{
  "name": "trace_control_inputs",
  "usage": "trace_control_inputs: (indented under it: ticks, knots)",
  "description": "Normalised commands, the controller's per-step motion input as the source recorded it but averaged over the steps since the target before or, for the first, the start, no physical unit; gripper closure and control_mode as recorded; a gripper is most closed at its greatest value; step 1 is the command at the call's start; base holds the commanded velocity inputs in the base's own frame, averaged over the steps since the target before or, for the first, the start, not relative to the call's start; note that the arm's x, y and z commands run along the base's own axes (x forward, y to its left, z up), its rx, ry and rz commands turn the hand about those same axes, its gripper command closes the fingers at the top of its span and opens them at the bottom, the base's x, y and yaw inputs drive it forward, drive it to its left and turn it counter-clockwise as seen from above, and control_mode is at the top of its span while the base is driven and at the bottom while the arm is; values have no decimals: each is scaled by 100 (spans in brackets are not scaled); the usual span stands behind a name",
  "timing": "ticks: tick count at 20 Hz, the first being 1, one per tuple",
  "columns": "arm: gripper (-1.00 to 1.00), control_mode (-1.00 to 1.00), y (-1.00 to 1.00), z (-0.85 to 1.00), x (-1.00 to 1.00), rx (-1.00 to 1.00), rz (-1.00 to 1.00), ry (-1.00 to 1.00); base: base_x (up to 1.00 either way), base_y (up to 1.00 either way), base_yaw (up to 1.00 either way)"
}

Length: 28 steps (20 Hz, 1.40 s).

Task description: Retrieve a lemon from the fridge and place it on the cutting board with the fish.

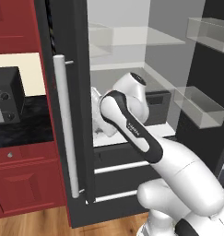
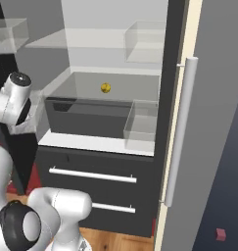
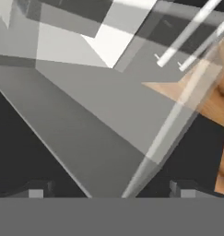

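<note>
Fridge [image 2: 110,122] stands open, pale interior exposed; taken as the landmark for all positions below.

Lemon [image 2: 106,87]: small yellow ball on the middle clear shelf, toward the back wall, roughly centred across the fridge's width. It sits alone on that shelf, touching nothing else. A clear bin [image 2: 141,126] hangs lower and to the right of it, near the right-hand door edge; the dark drawer front lies directly below the shelf.

Arm [image 1: 132,129]: white links with dark joints reach into the fridge at about the height of the lemon's shelf, on the left side of the compartment. In the left base view the wrist is inside the fridge opening, in front of the dark drawer.

Gripper [image 3: 111,191]: the two dark finger tips [image 3: 37,190] sit far apart at the bottom corners of the hand view, jaws spread wide, nothing between them. Ahead of the tips are a sloping clear panel edge, grey interior surfaces and the white bar handles [image 3: 187,37] of the fridge's lower drawers, with wood floor beyond.

Outside the fridge: long white door handle [image 1: 67,126] on the left door, red cabinets [image 1: 26,179] and a black microwave [image 1: 7,94] further left.
</note>
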Motion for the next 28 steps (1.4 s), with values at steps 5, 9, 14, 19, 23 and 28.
trace_control_inputs:
  ticks: [5, 9, 14, 19, 23, 28]
  knots:
    - [-100, -100, 80, 20, -33, 9, 0, 21, 0, 0, 0]
    - [-100, -100, 62, 0, -24, 0, 0, 10, 0, 0, 0]
    - [-100, -100, 8, 0, -20, 0, 0, 0, 0, 0, 0]
    - [-100, -100, -7, 0, -27, 0, 0, 0, 0, 0, 0]
    - [-100, -100, -77, 0, -32, 0, 0, 0, 0, 0, 0]
    - [-100, -100, -98, 0, -3, -12, 1, -1, 0, 0, 0]
